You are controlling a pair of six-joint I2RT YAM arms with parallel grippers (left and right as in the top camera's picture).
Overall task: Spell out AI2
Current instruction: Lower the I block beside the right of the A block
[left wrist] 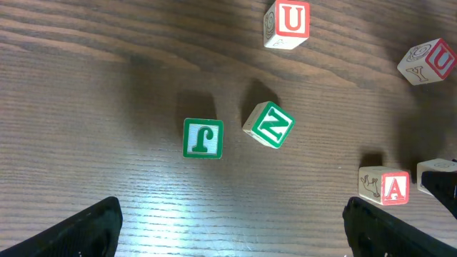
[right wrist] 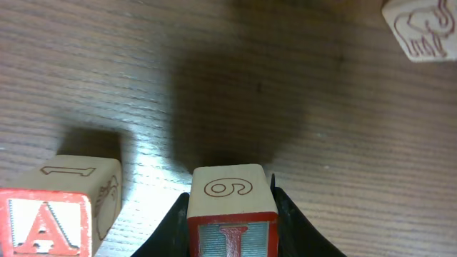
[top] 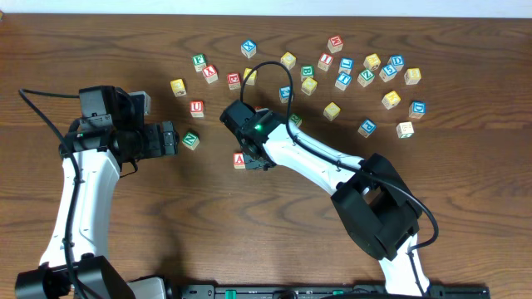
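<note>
AI2 part done: A block down, I block in grip, 2 block outstanding.
Overhead: the A block sits on the bench, right hand just beside it; the 2 block cannot be picked out among the scattered cubes. Left wrist: left hand spread wide, empty (the green blocks beneath are not wanted). Right wrist: right hand clenched on the I block, close beside the A block.

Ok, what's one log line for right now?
right tool: shut on I block | I block: beside A block, apart | left tool: open, empty
</note>
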